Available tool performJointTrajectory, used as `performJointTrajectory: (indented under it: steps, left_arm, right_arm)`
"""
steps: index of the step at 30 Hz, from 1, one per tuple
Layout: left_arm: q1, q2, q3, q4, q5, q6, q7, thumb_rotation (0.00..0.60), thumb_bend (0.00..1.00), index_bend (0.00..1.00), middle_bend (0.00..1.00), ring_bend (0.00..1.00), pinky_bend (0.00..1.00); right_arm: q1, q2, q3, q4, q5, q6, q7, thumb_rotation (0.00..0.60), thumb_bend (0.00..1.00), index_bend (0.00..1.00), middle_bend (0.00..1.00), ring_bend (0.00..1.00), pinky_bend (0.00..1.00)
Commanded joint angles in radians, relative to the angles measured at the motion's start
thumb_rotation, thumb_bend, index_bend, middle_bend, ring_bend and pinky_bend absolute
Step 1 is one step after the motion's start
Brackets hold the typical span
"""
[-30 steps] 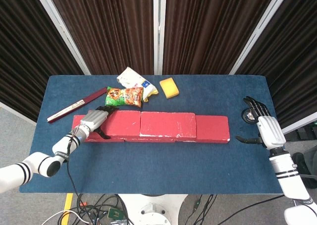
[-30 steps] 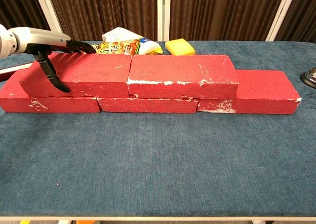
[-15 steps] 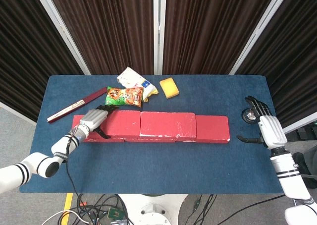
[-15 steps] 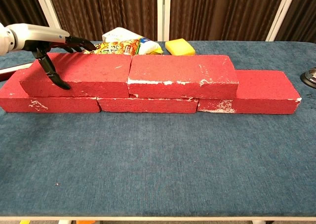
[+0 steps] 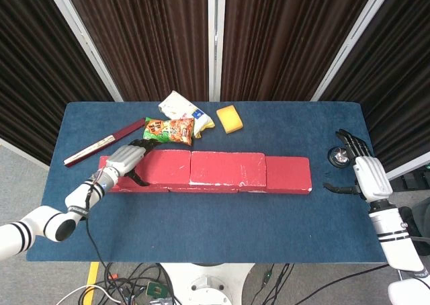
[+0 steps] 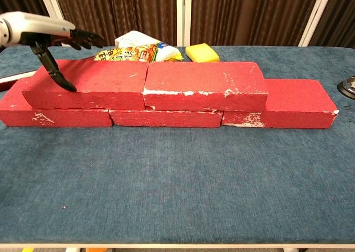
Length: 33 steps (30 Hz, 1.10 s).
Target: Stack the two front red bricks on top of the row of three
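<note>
Three red bricks form a row on the blue table: the left brick (image 6: 52, 117), the middle brick (image 6: 166, 117) and the right brick (image 6: 294, 103). Two more lie on top: the upper left brick (image 6: 91, 84) (image 5: 161, 166) and the upper right brick (image 6: 202, 85) (image 5: 228, 168). My left hand (image 6: 47, 38) (image 5: 124, 160) hovers just above the upper left brick's left end, fingers spread, holding nothing. My right hand (image 5: 366, 174) is open near the table's right edge, away from the bricks.
Behind the bricks lie a snack bag (image 5: 169, 129), a white packet (image 5: 185, 109) and a yellow sponge (image 5: 230, 118). A dark red stick (image 5: 101, 144) lies at the back left. A small round metal thing (image 5: 336, 156) sits beside my right hand.
My left hand has lifted a little. My right hand has drifted slightly toward the right edge.
</note>
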Motion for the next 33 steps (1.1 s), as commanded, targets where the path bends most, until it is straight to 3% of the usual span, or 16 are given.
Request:
performJointTrajectory:
  steps: [1,4,7,12,15,20,26,33]
  left_arm:
    - [0.022,0.059,-0.018,-0.059,0.003,0.054,0.002,0.600,0.00,0.00,0.00,0.00,0.00]
    - [0.074,0.125,-0.033,-0.137,0.017,0.164,0.008,0.600,0.00,0.00,0.00,0.00,0.00]
    - [0.171,0.153,-0.030,-0.198,0.069,0.372,0.047,0.600,0.00,0.00,0.00,0.00,0.00]
    - [0.337,0.157,0.018,-0.280,0.124,0.647,0.118,0.600,0.00,0.00,0.00,0.00,0.00]
    - [0.426,0.141,0.062,-0.307,0.144,0.759,0.163,0.600,0.00,0.00,0.00,0.00,0.00]
    - [0.574,0.048,0.126,-0.248,0.192,0.952,0.216,0.600,0.00,0.00,0.00,0.00,0.00]
    - [0.688,-0.012,0.177,-0.172,0.224,1.046,0.194,0.600,0.00,0.00,0.00,0.00,0.00]
    - [0.731,-0.001,0.207,-0.182,0.268,1.036,0.183,0.600,0.00,0.00,0.00,0.00,0.00]
  right_arm:
    - [-0.003,0.002,-0.002,-0.001,-0.003,0.004,0.000,0.600,0.00,0.00,0.00,0.00,0.00]
    - [-0.014,0.005,-0.010,0.000,-0.015,0.019,-0.001,0.600,0.00,0.00,0.00,0.00,0.00]
    - [-0.035,0.007,-0.027,0.010,-0.035,0.044,-0.008,0.600,0.00,0.00,0.00,0.00,0.00]
    - [-0.085,-0.006,-0.080,0.054,-0.066,0.085,-0.036,0.600,0.00,0.00,0.00,0.00,0.00]
    - [-0.128,-0.027,-0.113,0.087,-0.077,0.123,-0.073,0.600,0.00,0.00,0.00,0.00,0.00]
    - [-0.201,-0.056,-0.166,0.129,-0.096,0.182,-0.090,0.600,0.00,0.00,0.00,0.00,0.00]
    - [-0.260,-0.099,-0.201,0.172,-0.129,0.242,-0.069,0.600,0.00,0.00,0.00,0.00,0.00]
    - [-0.290,-0.132,-0.216,0.198,-0.165,0.279,-0.072,0.600,0.00,0.00,0.00,0.00,0.00]
